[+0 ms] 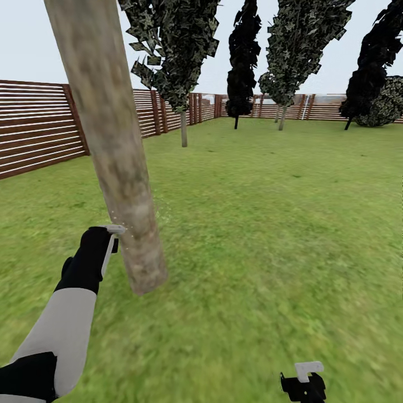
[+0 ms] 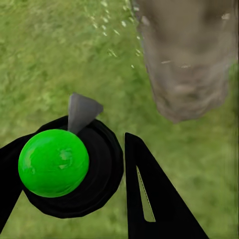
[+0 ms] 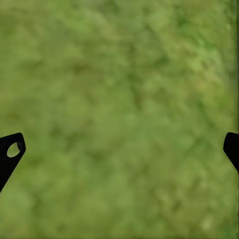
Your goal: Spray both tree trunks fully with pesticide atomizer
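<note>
Two hands: the left hand (image 1: 103, 246) is up beside the tree trunk; the right hand (image 1: 303, 386) hangs low over the grass, well apart from it.
Left hand: it is clamped on the pesticide atomizer (image 2: 67, 164), with black fingers (image 2: 149, 194) on each side of it.
Pesticide atomizer: held in the left hand, off the ground. From the left wrist it looks like a round black body with a bright green ball on top and a grey pointed nozzle (image 2: 81, 112). From the head a thin pale part of the left hand sticks up next to the trunk.
Nozzle: it points toward the foot of the trunk, near it. I cannot tell if they touch.
Tree trunk (image 1: 112, 145): thick, pale grey-tan and blotchy. It looks tilted from the head and stands in the lawn just beside the left hand.
Specks: small white dots (image 2: 107, 25) float over the grass next to the trunk.
Right hand: its fingers (image 3: 10, 152) are far apart, with only grass between them.
Lawn (image 1: 268, 224): wide and green.
Fence (image 1: 33, 126): brown slats run along the edge of the lawn.
Other trees (image 1: 182, 50): a few dark leafy ones stand far back by the fence.
</note>
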`<state>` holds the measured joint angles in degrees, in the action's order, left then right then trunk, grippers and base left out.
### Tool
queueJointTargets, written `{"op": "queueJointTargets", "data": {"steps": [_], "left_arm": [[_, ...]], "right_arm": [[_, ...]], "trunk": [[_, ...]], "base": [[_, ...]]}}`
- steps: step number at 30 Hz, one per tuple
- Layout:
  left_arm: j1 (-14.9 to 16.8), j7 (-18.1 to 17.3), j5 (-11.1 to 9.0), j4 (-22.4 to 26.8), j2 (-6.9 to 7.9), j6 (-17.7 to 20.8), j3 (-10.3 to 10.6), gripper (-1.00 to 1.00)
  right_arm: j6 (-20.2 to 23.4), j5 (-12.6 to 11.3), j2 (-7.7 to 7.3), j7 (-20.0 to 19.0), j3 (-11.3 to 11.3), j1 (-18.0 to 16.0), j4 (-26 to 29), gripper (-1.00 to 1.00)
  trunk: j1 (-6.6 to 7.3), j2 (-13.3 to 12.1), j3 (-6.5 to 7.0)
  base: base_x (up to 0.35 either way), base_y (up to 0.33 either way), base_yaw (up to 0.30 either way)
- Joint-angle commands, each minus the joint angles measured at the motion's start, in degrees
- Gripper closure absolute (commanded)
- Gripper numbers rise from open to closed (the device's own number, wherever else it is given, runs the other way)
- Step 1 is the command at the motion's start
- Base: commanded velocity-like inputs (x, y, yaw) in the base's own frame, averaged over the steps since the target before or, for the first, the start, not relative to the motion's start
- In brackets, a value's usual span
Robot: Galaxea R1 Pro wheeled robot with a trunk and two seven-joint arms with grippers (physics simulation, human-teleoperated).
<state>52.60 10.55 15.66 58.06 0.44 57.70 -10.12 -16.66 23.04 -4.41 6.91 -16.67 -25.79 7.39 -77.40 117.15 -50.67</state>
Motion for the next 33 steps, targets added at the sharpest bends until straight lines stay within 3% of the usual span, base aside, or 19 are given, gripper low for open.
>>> {"op": "queueJointTargets", "data": {"steps": [1,10,21,24,33], "left_arm": [[0.04,0.34,-0.19,0.04,0.00,0.22,0.02,1.00],[0.04,0.34,-0.19,0.04,0.02,0.22,0.02,1.00],[-0.18,0.33,-0.21,-0.40,0.50,0.13,0.00,1.00],[-2.24,0.27,-0.35,-0.88,0.30,-0.15,-0.13,1.00],[-4.13,0.28,-0.28,-0.91,0.41,-0.57,-0.14,1.00]], "right_arm": [[-0.22,0.60,0.01,0.13,-0.40,-0.05,-0.10,-1.00],[-0.22,0.60,0.06,0.13,-0.38,-0.05,-0.10,-1.00],[-0.22,0.60,0.10,0.13,-0.38,-0.05,-0.10,-1.00],[-0.22,0.60,0.10,0.13,-0.38,-0.05,-0.10,-1.00],[-0.22,0.60,0.10,0.13,-0.38,-0.05,-0.10,-1.00]], "trunk": [[0.01,0.02,-0.05],[0.01,0.02,-0.05],[0.01,0.02,-0.05],[0.01,0.02,-0.05],[0.01,0.02,-0.05]], "base": [[0.004,-0.268,0.000],[0.000,-0.269,0.017],[0.000,-0.270,0.267],[0.000,-0.275,0.074],[0.065,-0.275,0.048]]}}
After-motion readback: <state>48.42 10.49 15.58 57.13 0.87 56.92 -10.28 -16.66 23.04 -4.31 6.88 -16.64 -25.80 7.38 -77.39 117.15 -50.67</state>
